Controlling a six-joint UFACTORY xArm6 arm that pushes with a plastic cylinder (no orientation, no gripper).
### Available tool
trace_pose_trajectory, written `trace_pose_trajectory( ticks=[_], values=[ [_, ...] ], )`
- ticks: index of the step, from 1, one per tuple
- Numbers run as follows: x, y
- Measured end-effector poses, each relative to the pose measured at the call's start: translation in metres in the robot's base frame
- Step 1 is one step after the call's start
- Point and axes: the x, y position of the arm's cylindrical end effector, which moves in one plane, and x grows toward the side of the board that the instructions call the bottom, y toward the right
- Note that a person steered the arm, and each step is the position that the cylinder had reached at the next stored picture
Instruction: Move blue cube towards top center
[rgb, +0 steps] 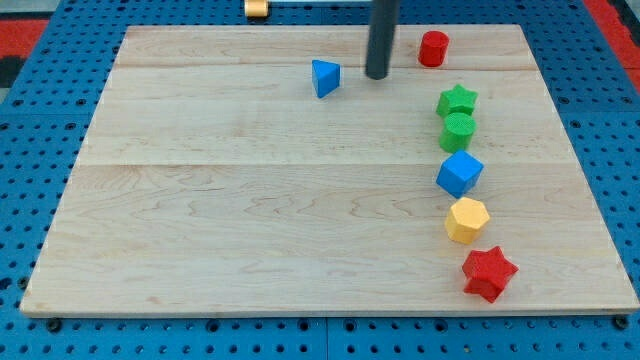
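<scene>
The blue cube (460, 173) sits on the wooden board (250, 200) at the view's right, in a column of blocks. My tip (377, 76) is near the view's top centre, well up and left of the blue cube. A blue triangular block (325, 77) lies just left of the tip. A red cylinder (433, 48) stands to the tip's right.
Above the blue cube are a green star (458, 99) and a green cylinder (458, 130). Below it are a yellow hexagonal block (466, 219) and a red star (488, 272). A small yellow object (257, 9) sits off the board at the top.
</scene>
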Motion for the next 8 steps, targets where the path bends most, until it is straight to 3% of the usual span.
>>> trace_pose_trajectory(
  ticks=[3,4,5,6,7,8],
  values=[
    [0.003,-0.139],
    [0.002,-0.115],
    [0.029,-0.047],
    [0.027,-0.028],
    [-0.004,-0.012],
    [-0.016,0.046]
  ],
)
